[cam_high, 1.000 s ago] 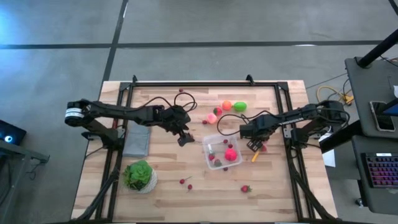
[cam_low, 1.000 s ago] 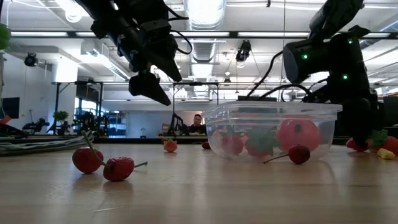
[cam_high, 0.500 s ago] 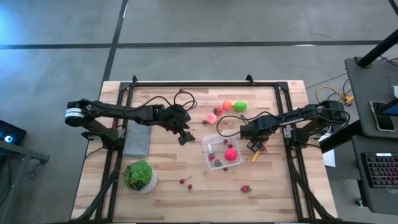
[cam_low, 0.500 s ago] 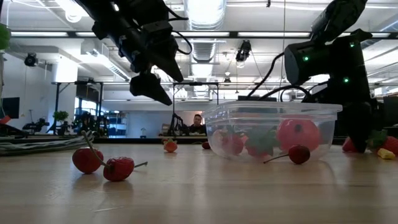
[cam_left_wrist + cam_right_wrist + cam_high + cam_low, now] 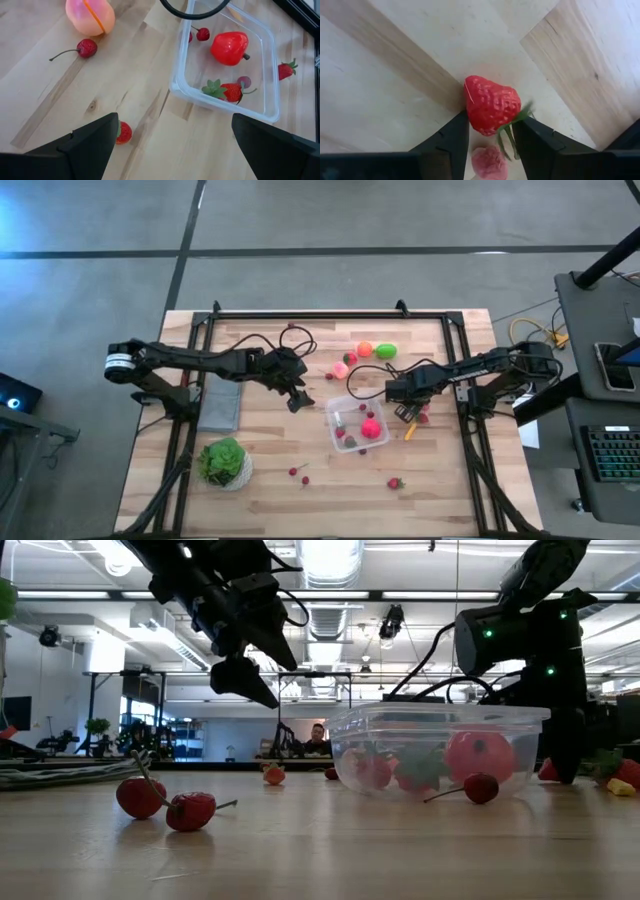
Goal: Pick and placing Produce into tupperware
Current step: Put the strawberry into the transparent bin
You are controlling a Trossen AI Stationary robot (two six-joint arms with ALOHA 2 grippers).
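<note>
Red strawberry [image 5: 491, 105] pinched in right claw [image 5: 408, 414], just right of the clear tupperware [image 5: 357, 422]; high view mostly hides the berry behind the claw. Left claw [image 5: 297, 400] wide open, empty, above the tabletop [image 5: 450, 490] left of the tupperware. Vs 1 s ago: right claw slightly lower, slightly nearer the tupperware; left unchanged.

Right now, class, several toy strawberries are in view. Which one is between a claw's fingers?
The strawberry beside the tupperware, between the right claw fingers. One lies inside the box, another alone near the table's front edge.
</note>
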